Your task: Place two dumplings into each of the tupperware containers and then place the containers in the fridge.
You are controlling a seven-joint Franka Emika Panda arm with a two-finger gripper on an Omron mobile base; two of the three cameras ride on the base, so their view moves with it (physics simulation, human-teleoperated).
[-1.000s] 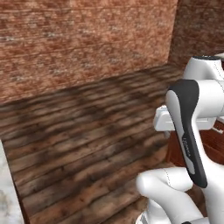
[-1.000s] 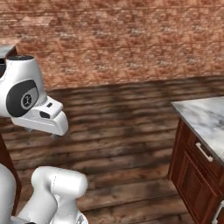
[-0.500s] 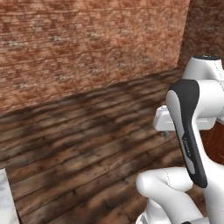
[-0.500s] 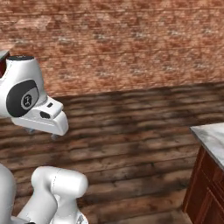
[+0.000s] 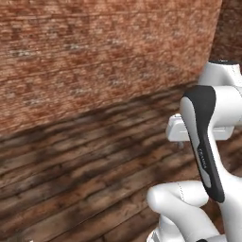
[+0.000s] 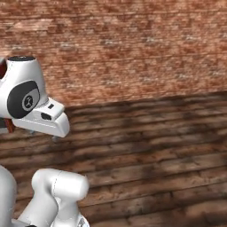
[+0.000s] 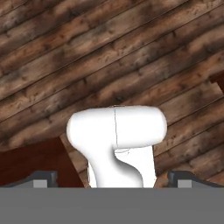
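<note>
While the arm (image 5: 203,156) stands folded at the right edge of the left base view, a red-brown brick wall (image 5: 94,52) fills the upper half of that frame. Dark wooden plank floor (image 5: 85,179) runs across the lower half, with patches of shadow.

Right base view: same brick wall across the top, same plank floor across the bottom. The arm's white upper joint with its dark round cap sits at left centre; a rounded white link lies below it at lower left.

Hand view: looks down on the plank floor, boards running diagonally. The gripper (image 7: 111,181) shows at the bottom edge; one dark fingertip (image 7: 41,179) at lower left, the other at lower right, set far apart. Jaws spread wide, nothing between them but a part of the robot's own white body. A dark red-brown panel (image 7: 35,164), smooth, lies at lower left beside the left fingertip; a small corner of the same colour at the right edge.

Dumplings, tupperware containers, fridge: their places cannot be told from these views, which face wall and floor.
</note>
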